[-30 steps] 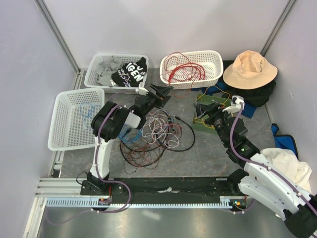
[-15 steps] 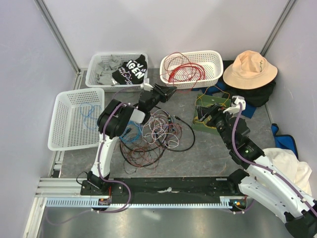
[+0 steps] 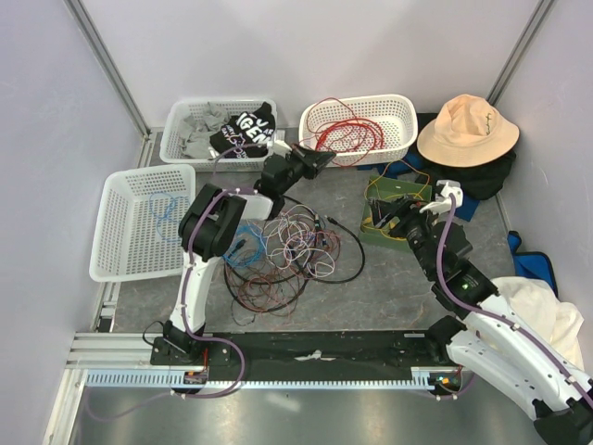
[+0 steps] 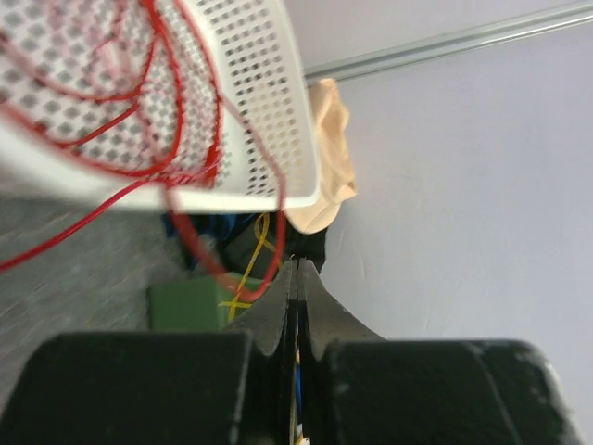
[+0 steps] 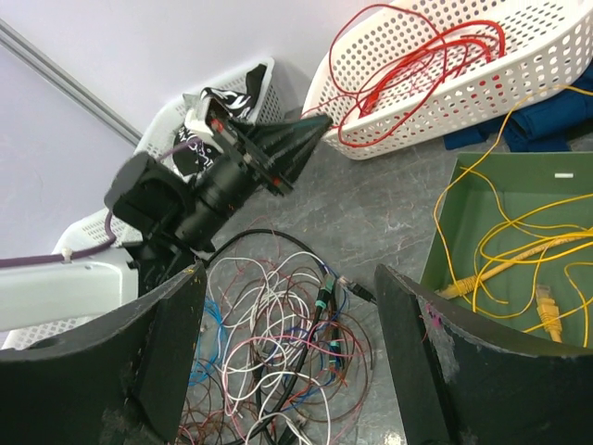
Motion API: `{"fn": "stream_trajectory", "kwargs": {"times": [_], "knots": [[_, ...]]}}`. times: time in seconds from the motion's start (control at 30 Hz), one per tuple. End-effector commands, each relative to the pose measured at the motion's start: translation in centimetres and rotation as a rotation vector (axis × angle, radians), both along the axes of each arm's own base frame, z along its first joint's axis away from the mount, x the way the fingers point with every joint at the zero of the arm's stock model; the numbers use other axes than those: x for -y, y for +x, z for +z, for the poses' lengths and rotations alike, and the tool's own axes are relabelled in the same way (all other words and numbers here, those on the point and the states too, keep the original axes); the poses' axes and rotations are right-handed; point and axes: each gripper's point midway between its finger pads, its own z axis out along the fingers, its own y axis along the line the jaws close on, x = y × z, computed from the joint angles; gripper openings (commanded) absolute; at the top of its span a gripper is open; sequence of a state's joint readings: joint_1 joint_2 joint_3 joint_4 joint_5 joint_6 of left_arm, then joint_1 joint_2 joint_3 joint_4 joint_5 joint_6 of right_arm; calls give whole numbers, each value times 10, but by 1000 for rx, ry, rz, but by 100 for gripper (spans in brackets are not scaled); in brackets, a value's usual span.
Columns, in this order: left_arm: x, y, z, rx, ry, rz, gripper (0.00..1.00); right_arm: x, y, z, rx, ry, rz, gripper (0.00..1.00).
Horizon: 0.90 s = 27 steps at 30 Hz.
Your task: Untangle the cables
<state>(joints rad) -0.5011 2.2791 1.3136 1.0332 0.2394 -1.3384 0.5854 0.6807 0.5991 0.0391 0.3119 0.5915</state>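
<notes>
A loose knotted heap of thin cables (image 3: 289, 248), black, white, pink, brown and blue, lies on the grey table between the arms, and shows under my right wrist (image 5: 296, 362). Red cables (image 3: 345, 130) fill the back white basket (image 3: 400, 104), one strand trailing over its front rim. Yellow cables (image 5: 519, 246) lie in the green tray (image 5: 463, 199). My left gripper (image 3: 317, 161) hovers at that basket's front left corner, its jaws pressed flat together (image 4: 296, 266) with nothing seen between them. My right gripper (image 5: 289, 278) hangs open over the green tray.
A white basket (image 3: 139, 269) on the left holds a blue cable (image 3: 167, 209). Another basket (image 3: 190, 111) at the back left holds grey and black clothes. A tan hat (image 3: 466, 130) on dark cloth sits back right. White cloth (image 3: 537, 306) lies by the right arm.
My left gripper went from open to shut while swinging up and right toward the red-cable basket. The right arm shifted slightly.
</notes>
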Motion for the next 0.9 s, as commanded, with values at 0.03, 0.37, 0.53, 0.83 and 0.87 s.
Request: {"fn": "stream_trajectory", "kwargs": {"times": [0.03,0.37,0.53,0.83,0.87], "knots": [[15,11,87,185,0,-36,2,7,-4,24,65,-7,-11,81],[23,-43,73,285,576,-155,18,11,-7,10,46,-67,-13,81],[19,-65,17,414,1058,-136,2,14,-7,5,41,-76,-27,81],[39,-63,-52,392,1196,-157,2,20,-10,-1,20,-102,-47,81],[40,-62,-62,379,1203,-165,2,22,-11,1,26,-101,-50,81]]}}
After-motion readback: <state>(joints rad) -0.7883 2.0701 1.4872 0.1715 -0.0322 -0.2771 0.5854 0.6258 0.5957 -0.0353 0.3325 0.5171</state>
